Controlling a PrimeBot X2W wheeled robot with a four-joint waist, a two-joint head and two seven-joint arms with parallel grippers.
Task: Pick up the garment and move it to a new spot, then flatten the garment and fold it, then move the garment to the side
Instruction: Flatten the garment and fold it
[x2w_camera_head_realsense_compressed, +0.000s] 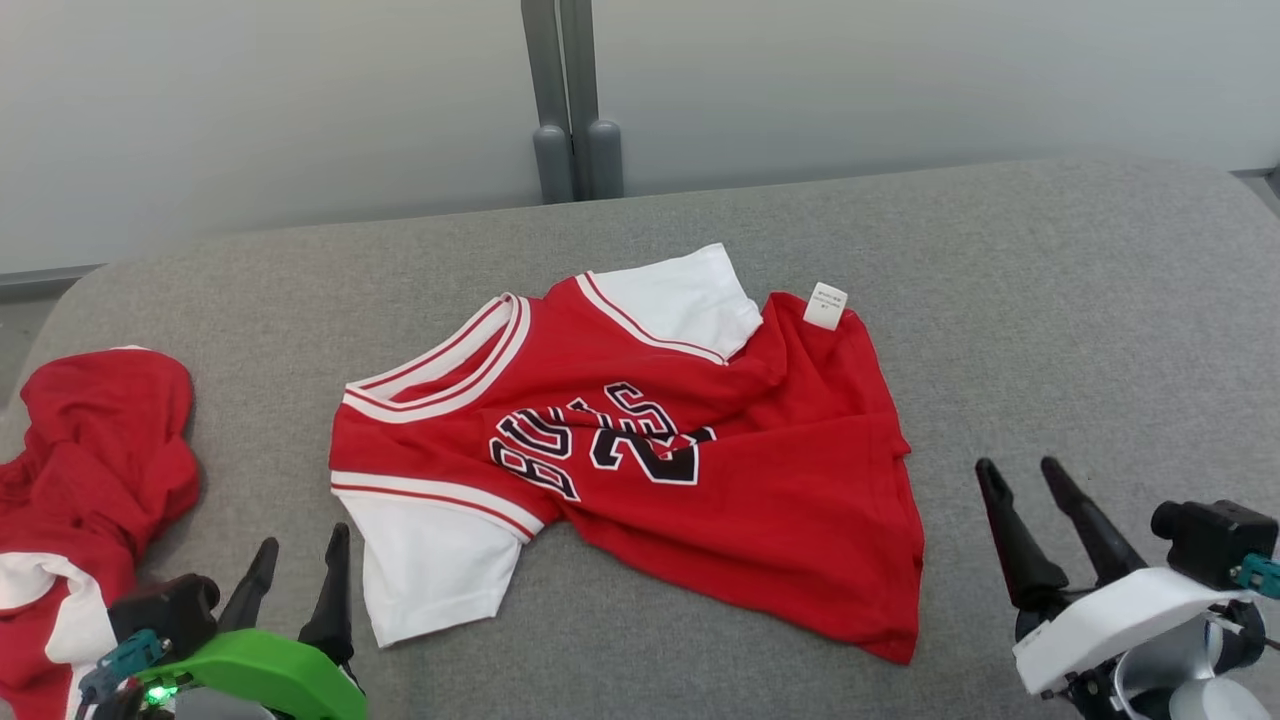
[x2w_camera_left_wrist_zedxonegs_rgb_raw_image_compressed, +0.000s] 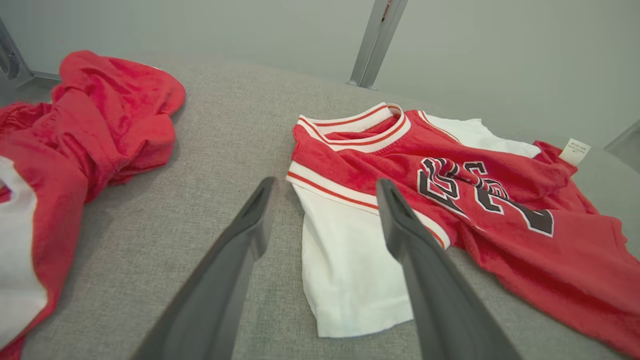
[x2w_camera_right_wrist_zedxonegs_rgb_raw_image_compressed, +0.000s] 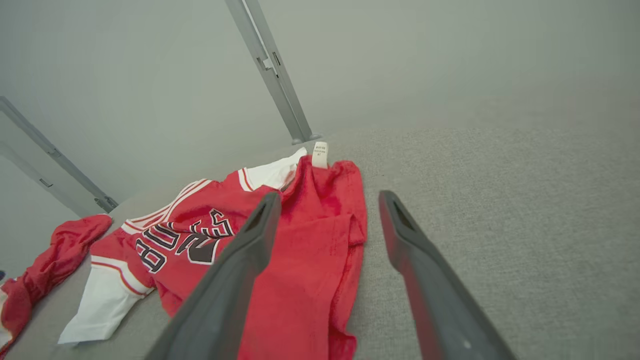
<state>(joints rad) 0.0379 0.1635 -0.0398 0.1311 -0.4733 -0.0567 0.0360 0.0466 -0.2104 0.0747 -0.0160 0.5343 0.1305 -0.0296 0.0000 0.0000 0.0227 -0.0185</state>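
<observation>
Print on garment (x2w_camera_head_realsense_compressed: 760, 480) label (x2w_camera_head_realsense_compressed: 826, 305) (tiny) is illegible.

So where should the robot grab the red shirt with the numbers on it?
Probably grip the shirt by its near edge, from the robot's side: the left gripper on the white sleeve, the right gripper on the hem corner. It lies sideways, and those loose ends sit closest to each open gripper.

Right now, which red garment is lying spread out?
The middle jersey, its black lettering showing; the other red garment sits bunched at the left edge.
</observation>
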